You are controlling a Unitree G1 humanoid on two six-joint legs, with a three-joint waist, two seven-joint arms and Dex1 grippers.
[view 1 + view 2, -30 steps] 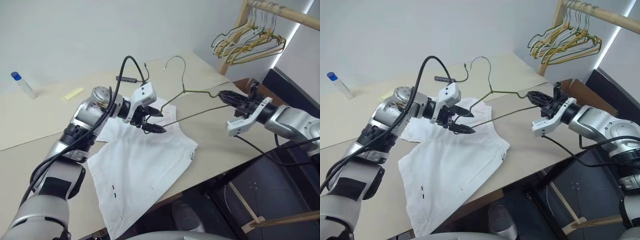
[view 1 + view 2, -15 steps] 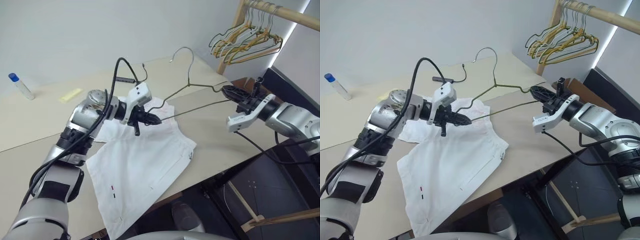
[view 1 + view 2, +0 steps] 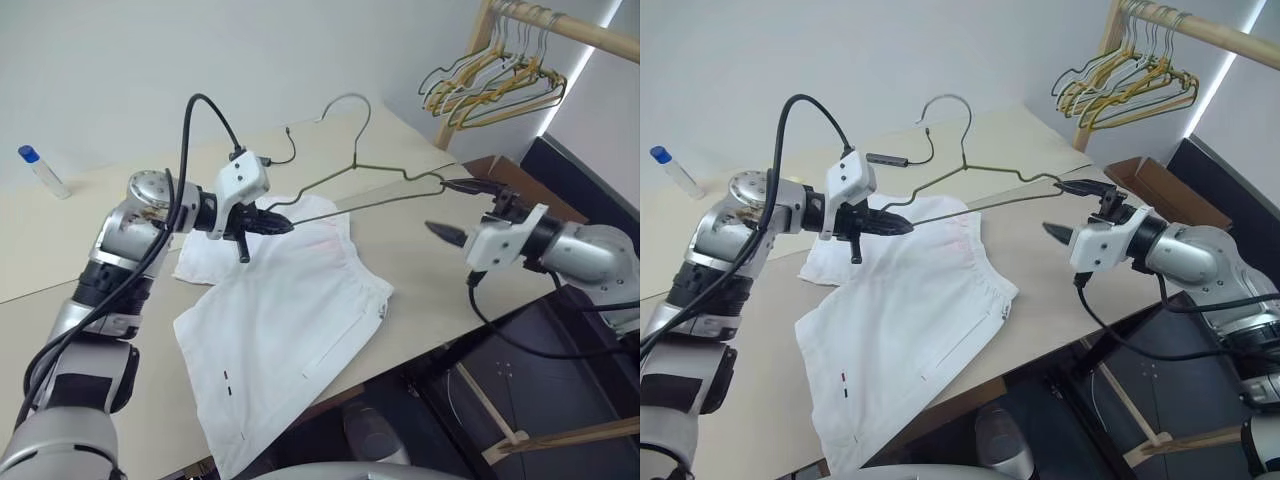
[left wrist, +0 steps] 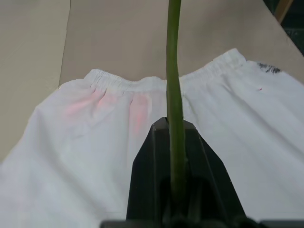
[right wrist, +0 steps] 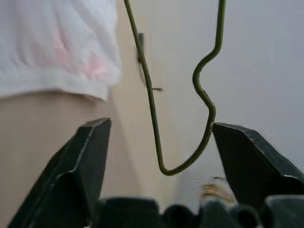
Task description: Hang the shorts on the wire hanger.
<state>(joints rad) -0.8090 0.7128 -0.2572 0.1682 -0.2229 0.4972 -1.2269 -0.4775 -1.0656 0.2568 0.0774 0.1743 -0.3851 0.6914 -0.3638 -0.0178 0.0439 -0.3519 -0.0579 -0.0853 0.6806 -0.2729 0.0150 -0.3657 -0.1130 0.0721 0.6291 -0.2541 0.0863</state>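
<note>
While the wire hanger (image 3: 375, 185) is raised clear of the tabletop (image 3: 440, 270), its left end is pinched by the left pincer (image 3: 280, 226), whose fingers are pressed together on the wire. The hanger's hook points upward and its right corner lies between the spread fingers of the right pincer (image 3: 458, 208); the right wrist view shows one side of the wire at or against a fingertip, and contact cannot be confirmed.

Below the hanger, the shorts (image 3: 285, 310) lie flat on the tabletop, waistband toward the right, with a faint pink stain near the waistband. One leg reaches the near tabletop edge and hangs slightly past it. Bare surface is available to the right of the shorts and behind them.

A dark cable (image 3: 265, 155) lies on the tabletop behind the hanger. A small bottle with a blue cap (image 3: 45, 170) rests well apart at far left. A bunch of hangers (image 3: 495, 85) hangs from a wooden rail (image 3: 560, 25) at far right.
</note>
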